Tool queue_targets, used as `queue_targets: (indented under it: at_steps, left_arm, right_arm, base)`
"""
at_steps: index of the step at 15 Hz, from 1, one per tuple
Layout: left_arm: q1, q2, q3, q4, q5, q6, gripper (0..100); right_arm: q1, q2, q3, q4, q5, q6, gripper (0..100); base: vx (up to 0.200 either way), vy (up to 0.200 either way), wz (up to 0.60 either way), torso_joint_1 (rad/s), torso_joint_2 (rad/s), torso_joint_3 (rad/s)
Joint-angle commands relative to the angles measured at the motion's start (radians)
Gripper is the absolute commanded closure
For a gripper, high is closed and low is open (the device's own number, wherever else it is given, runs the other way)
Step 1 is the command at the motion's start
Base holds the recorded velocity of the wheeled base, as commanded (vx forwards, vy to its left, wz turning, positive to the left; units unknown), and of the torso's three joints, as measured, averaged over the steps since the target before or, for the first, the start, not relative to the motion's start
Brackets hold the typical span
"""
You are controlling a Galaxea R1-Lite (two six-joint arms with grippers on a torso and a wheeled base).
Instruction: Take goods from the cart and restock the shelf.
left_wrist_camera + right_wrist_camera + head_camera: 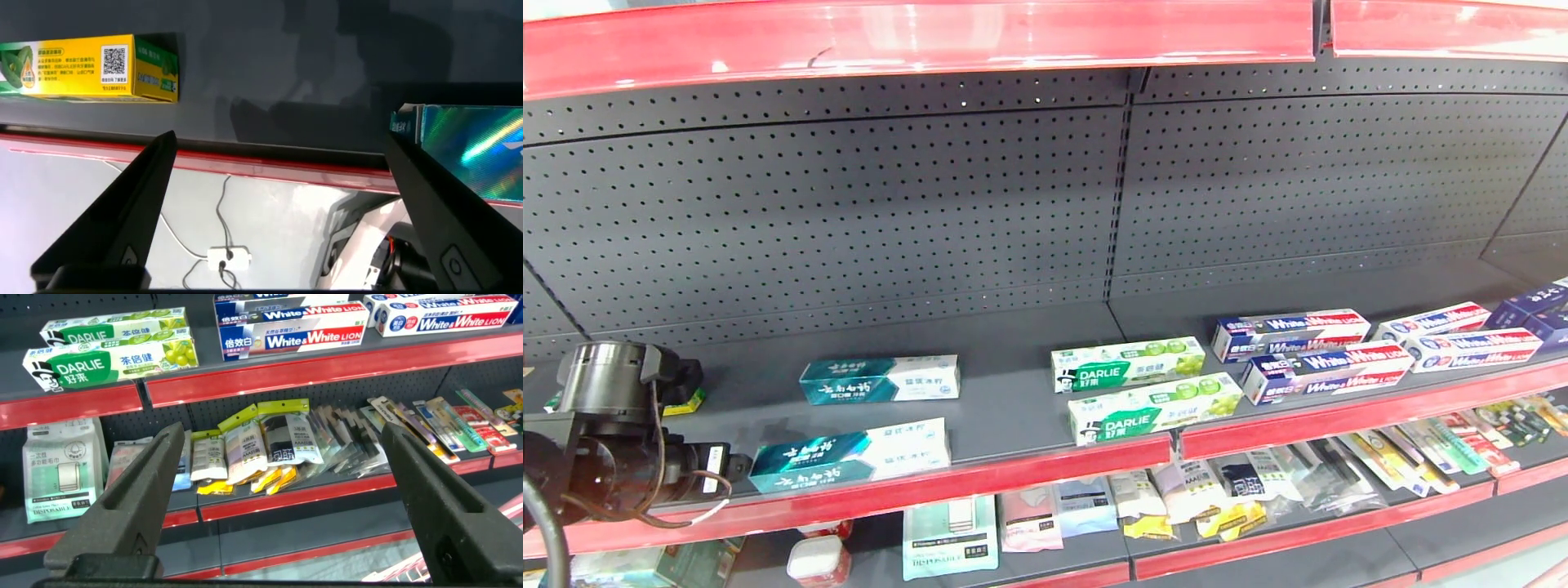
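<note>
The nearest teal and white toothpaste box point(849, 455) lies flat at the very front of the dark grey metal shelf point(1013, 400), just behind the red front strip point(980, 474). A second teal and white toothpaste box point(880, 379) lies farther back. A small yellow and green box point(90, 68) sits at the far left. To the right lie two green and white toothpaste boxes point(1154, 407), and then a group of blue, red and white toothpaste boxes point(1327, 371).

The left gripper point(281, 135) hangs close to the front of the shelf, to the left of the nearest teal box. Its jaws are wide apart and hold nothing. The right gripper point(283, 426) is back from the shelves and faces the lower shelf of hanging packets point(278, 449). Its jaws are wide apart too, and they are empty.

So no goods are in a gripper, and a new box has yet to be picked up.

Here is what could go wrong. The nearest teal box is right at the edge. If the left arm swings to the right, a wide-open finger could bump that box and push it crooked or off the shelf. If the right arm lifts straight up, its wide jaws could catch the red strip or the near green box. A new box put down too close to the others could push them out of their rows.
</note>
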State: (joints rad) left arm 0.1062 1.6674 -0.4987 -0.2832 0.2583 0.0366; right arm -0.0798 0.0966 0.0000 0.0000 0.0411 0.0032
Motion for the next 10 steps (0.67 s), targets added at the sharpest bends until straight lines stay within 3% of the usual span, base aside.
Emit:
queue_targets:
  at_steps: [1,8,10]
  left_arm:
    - [0.0,0.0,0.0,-0.001,0.001,0.0,0]
    - [0.0,-0.011,0.005,-0.007,0.001,-0.001,0]
    - [0.0,-0.129,0.043,-0.051,0.013,0.008,0]
  right_arm:
    - [0.0,0.002,0.0,0.0,0.0,0.0,0]
    - [0.0,0.002,0.0,0.0,0.0,0.0,0]
    - [0.0,0.002,0.0,0.0,0.0,0.0,0]
  base:
    - [0.0,0.0,0.0,0.0,0.0,0.0]
    - [0.0,0.0,0.0,0.0,0.0,0.0]
    - [0.0,0.0,0.0,0.0,0.0,0.0]
